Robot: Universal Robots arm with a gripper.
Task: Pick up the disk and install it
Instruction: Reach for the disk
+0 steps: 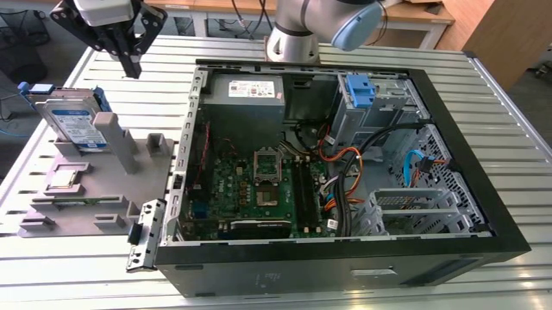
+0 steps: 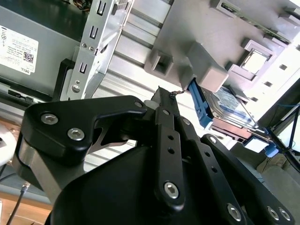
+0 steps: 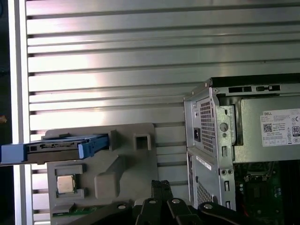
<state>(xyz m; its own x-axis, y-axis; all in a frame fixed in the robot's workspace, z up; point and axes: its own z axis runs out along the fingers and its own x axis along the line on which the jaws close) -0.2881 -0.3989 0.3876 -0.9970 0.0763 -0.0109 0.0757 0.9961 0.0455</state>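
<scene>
Gripper (image 1: 131, 70) closed, empty, hovers near upright disk (image 1: 76, 123), not touching.

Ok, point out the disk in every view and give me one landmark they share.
Exterior view: the disk stands on edge in the grey fixture, at the exterior view's left.
Second wrist view: it sits behind the fixture's post.
First wrist view: it is edge-on, blue rails showing.
Shared landmark: the square chip seated in the fixture, beside the disk.
</scene>
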